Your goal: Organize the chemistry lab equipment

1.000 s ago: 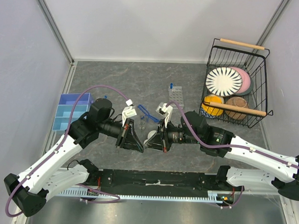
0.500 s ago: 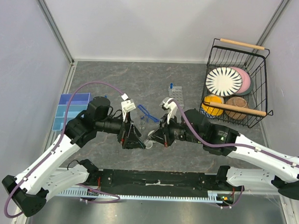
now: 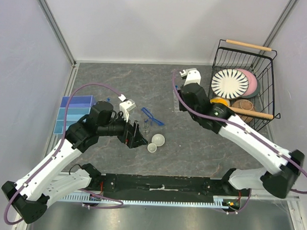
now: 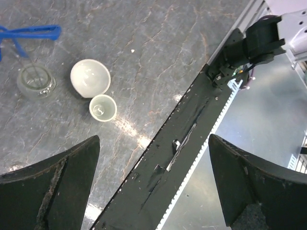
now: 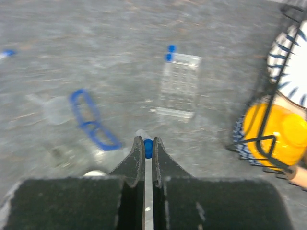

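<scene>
Only its wrist view shows right gripper (image 5: pixel 148 140) pinching a blue-capped tube (image 5: pixel 148 148); left gripper (image 4: pixel 153 140) wide.

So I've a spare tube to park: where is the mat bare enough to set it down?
Bare: the far-left mat, between the back wall, blue tray and safety glasses; also the near strip between the white dishes and right arm. Crowded: the centre, around glasses and dishes.
</scene>
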Motion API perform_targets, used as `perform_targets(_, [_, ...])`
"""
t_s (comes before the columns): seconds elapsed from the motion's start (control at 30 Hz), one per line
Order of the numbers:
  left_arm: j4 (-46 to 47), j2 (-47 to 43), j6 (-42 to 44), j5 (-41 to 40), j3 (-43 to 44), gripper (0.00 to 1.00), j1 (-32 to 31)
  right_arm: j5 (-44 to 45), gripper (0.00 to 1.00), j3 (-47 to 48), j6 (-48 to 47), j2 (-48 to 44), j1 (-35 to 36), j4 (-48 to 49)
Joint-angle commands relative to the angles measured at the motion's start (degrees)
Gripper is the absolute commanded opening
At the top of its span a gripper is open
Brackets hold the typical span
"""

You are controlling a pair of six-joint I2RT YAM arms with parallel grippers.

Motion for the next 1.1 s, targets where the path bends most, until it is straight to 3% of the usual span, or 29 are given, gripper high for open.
perform_targets(0.0, [1.52, -1.31, 1.95, -4.34, -1.92, 1.00, -0.01, 3.01, 0.00, 1.81, -2.68, 7.49, -7.68, 2.86])
perform_targets(0.2, [3.45, -1.84, 3.89, -8.38, -5.08, 1.00, -0.01, -4.28, 0.00, 6.11, -3.38, 19.70, -14.81, 7.35])
perform_targets(0.47, [3.81, -3.69, 3.80, -10.93, -6.76, 1.00, -0.01, -7.72, 0.00, 17.45, -5.31, 32.81, -16.41, 7.71])
perform_targets(0.7, [3.81, -4.21, 3.98, -11.72, -6.85, 1.00, -0.01, -6.93, 0.00, 23.08, -6.55, 38.09, -16.41, 5.52])
perform_targets(1.07, [3.72, -4.48, 3.98, -11.90, -6.94, 1.00, -0.01, -4.38, 0.00, 23.43, -7.86, 40.65, -16.50, 3.76])
